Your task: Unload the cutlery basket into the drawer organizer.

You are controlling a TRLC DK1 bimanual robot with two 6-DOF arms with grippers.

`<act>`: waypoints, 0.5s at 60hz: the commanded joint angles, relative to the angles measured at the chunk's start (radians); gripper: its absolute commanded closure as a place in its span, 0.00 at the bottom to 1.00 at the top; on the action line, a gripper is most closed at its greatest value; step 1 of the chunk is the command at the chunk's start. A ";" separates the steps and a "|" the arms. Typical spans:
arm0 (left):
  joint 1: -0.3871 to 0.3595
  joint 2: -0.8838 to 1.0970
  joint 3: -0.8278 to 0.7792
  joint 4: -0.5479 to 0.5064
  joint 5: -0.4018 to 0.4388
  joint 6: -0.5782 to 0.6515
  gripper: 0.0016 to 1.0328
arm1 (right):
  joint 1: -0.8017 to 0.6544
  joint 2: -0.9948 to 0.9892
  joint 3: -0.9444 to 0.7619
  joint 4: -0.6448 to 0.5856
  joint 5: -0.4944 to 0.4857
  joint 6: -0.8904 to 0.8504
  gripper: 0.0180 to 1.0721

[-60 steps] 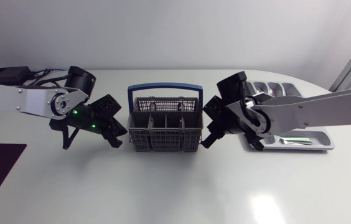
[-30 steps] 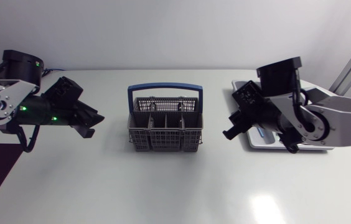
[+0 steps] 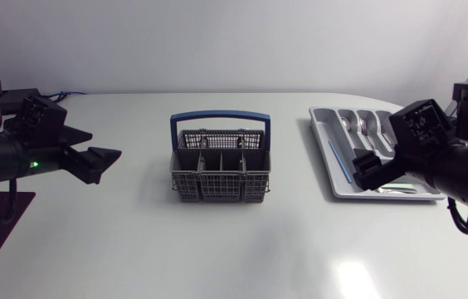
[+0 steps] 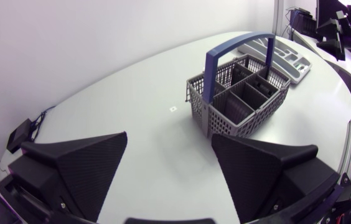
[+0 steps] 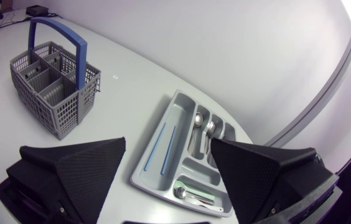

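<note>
The head view is fixed high above the table [image 3: 242, 257] and looks down on it, my left arm [image 3: 6, 154] at its left edge, my right arm [image 3: 466, 174] at its right. The left wrist view sits low behind the left gripper [image 4: 169, 137], facing across the table to the cutlery basket [image 4: 250, 121]. The right wrist view sits higher behind the right gripper [image 5: 168, 142], tilted down on the nearby drawer organizer [image 5: 185, 167]. All 3 views share the cutlery basket and the drawer organizer
</note>
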 commanded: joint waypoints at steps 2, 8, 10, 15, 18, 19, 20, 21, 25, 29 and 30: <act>-0.001 -0.034 -0.067 0.006 -0.014 -0.049 0.05 | -0.033 -0.063 -0.082 0.005 -0.009 0.047 0.04; 0.011 -0.100 -0.121 0.049 -0.017 -0.091 0.05 | -0.044 -0.128 -0.145 0.033 -0.012 0.058 0.04; 0.019 -0.126 -0.136 0.061 -0.019 -0.102 0.05 | -0.044 -0.151 -0.165 0.043 -0.009 0.055 0.04; 0.028 -0.191 -0.176 0.089 -0.019 -0.124 0.05 | -0.044 -0.234 -0.205 0.062 -0.002 0.049 0.04; 0.023 -0.223 -0.198 0.102 -0.019 -0.124 0.05 | -0.044 -0.267 -0.219 0.065 -0.002 0.044 0.04; 0.022 -0.247 -0.225 0.127 -0.019 -0.122 0.05 | -0.045 -0.289 -0.228 0.065 -0.002 0.043 0.04; 0.022 -0.250 -0.227 0.129 -0.019 -0.122 0.05 | -0.045 -0.294 -0.229 0.065 -0.002 0.041 0.04; 0.023 -0.266 -0.244 0.145 -0.019 -0.124 0.05 | -0.045 -0.312 -0.240 0.065 -0.002 0.038 0.04; 0.023 -0.315 -0.290 0.198 -0.017 -0.130 0.05 | -0.044 -0.366 -0.269 0.068 -0.002 0.027 0.04; 0.029 -0.355 -0.322 0.224 -0.016 -0.139 0.05 | -0.058 -0.418 -0.300 0.078 -0.016 0.048 0.04; 0.031 -0.364 -0.330 0.227 -0.016 -0.144 0.05 | -0.062 -0.426 -0.305 0.079 -0.020 0.054 0.04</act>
